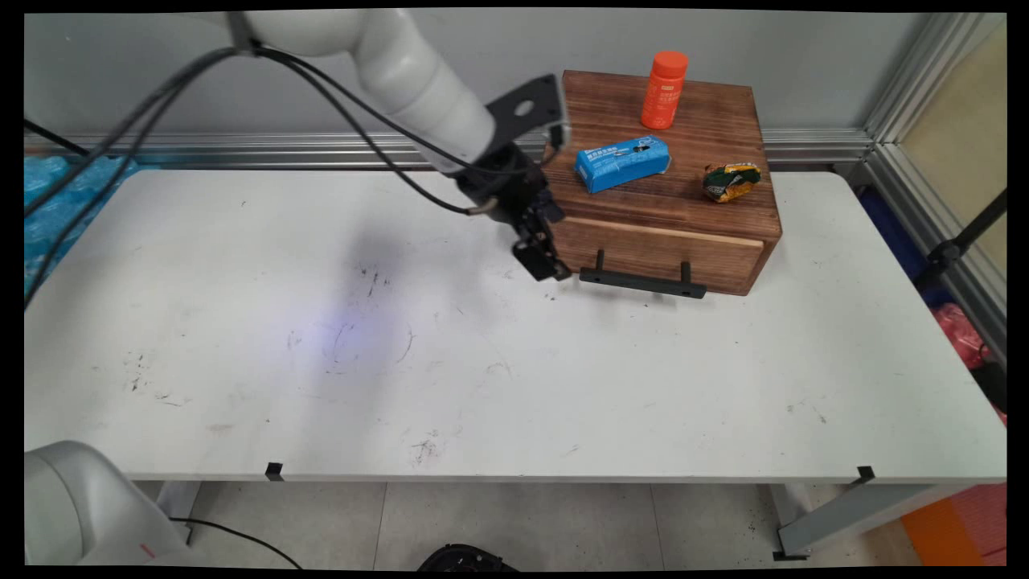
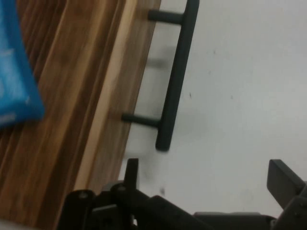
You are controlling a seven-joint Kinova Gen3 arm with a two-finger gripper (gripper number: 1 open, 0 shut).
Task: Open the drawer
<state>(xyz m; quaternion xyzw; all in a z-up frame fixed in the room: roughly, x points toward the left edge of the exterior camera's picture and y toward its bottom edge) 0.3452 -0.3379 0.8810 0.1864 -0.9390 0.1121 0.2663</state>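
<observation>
Black bar handle, standing off on two short posts from the drawer front of a dark-stained wooden box, is the thing nearest the gripper. The drawer looks shut, its front flush with the box. The handle runs low along that front, just above the white table, facing the table's near edge. The box itself stands against the table's far edge, right of the middle.

The handle looks stiff and probably metal, smooth enough to slip in a loose pinch. The bare stretch of bar between the two posts seems the surest place to grip. The box looks heavy enough to stay put.

The black two-finger gripper hangs just beside the handle's left end, close to the box's near left corner. Its fingers are spread apart with nothing between them.

On the box's top lie a blue rectangular carton near the left side, a crumpled green-and-yellow packet towards the right, and an orange plastic bottle upright at the back.
</observation>
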